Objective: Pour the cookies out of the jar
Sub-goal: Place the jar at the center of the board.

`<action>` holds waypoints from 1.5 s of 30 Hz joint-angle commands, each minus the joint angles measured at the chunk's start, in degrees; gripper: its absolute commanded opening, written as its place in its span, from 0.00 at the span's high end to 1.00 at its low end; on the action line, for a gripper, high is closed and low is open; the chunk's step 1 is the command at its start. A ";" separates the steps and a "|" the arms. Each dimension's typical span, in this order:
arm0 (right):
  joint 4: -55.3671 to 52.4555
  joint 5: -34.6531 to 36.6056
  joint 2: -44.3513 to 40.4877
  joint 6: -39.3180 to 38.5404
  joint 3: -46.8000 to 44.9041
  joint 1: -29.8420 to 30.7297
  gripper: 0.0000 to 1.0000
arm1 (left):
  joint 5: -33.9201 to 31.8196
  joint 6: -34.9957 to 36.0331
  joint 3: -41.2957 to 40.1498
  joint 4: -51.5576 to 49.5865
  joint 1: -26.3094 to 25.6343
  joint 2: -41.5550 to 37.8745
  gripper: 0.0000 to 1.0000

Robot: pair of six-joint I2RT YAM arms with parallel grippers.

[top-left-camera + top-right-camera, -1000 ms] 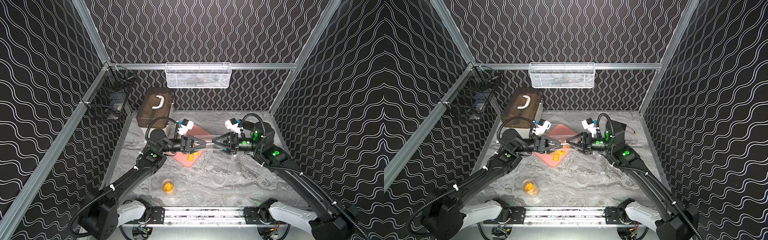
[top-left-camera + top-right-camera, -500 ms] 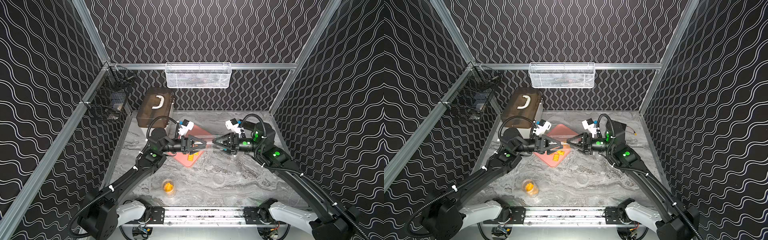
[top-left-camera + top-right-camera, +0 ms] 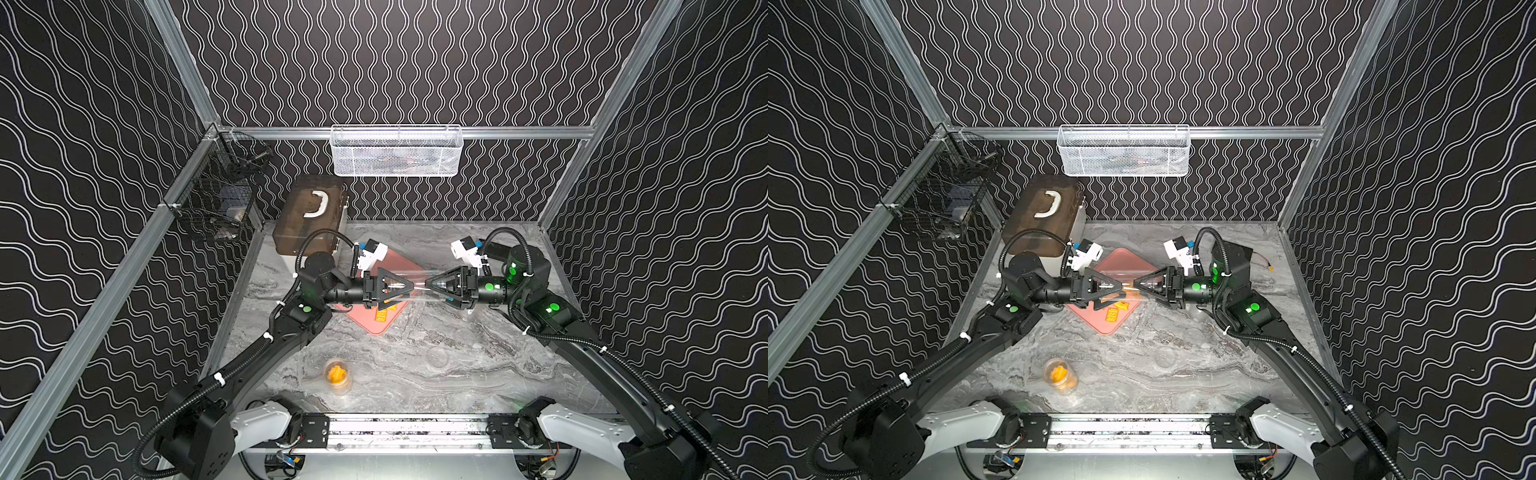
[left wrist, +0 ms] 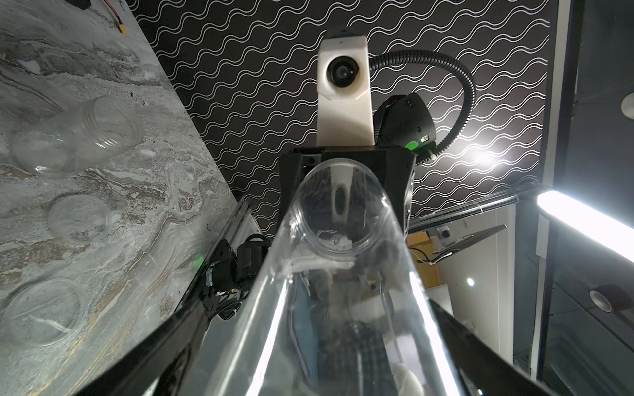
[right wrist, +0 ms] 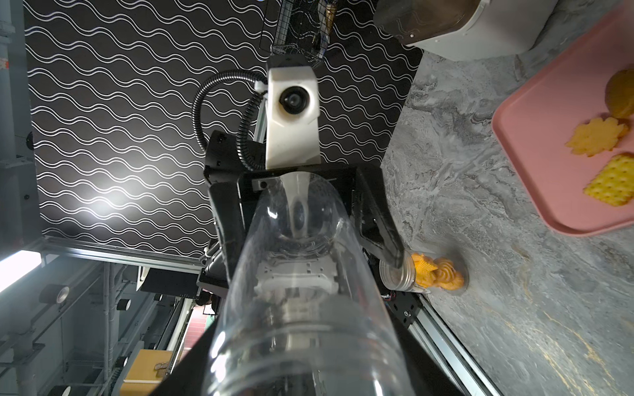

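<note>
A clear, empty jar (image 3: 417, 289) (image 3: 1128, 291) lies level in the air above the pink tray (image 3: 399, 266) (image 3: 1121, 259), between my two grippers, which face each other. The right gripper (image 3: 429, 286) (image 3: 1136, 286) (image 5: 308, 360) is shut on the jar's (image 5: 302, 274) threaded mouth end. Around the other end of the jar (image 4: 343, 291), the left gripper (image 3: 405, 291) (image 3: 1120, 291) (image 4: 319, 343) stands open, jaws spread off the glass. Orange-yellow cookies (image 3: 380, 322) (image 3: 1113, 314) (image 5: 597, 137) lie on the tray under the left gripper.
A second small jar holding orange cookies (image 3: 336, 374) (image 3: 1061, 374) (image 5: 435, 274) stands near the front rail. An empty jar (image 4: 79, 133) stands on the marble table beside two clear lids (image 4: 79, 217). A brown-lidded box (image 3: 311, 216) sits at the back left.
The left gripper's jaws have opened off the jar, while the right gripper's jaws have closed onto it. Both arms have stayed almost in place.
</note>
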 commanded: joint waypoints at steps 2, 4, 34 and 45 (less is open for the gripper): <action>-2.24 0.79 -0.60 -2.86 0.76 -0.51 0.36 | -1.81 12.61 3.91 -15.69 0.11 -1.91 0.01; -2.67 0.84 -0.98 -3.00 0.54 -0.80 0.36 | -3.88 18.04 6.25 -23.51 0.10 -2.36 0.01; -36.48 17.55 -1.34 -23.21 1.34 -2.53 0.37 | -42.44 40.34 14.00 -67.06 2.45 -15.02 0.01; -41.13 27.95 3.49 -27.10 1.15 1.76 0.37 | -43.21 42.47 12.48 -67.70 2.39 -14.97 0.01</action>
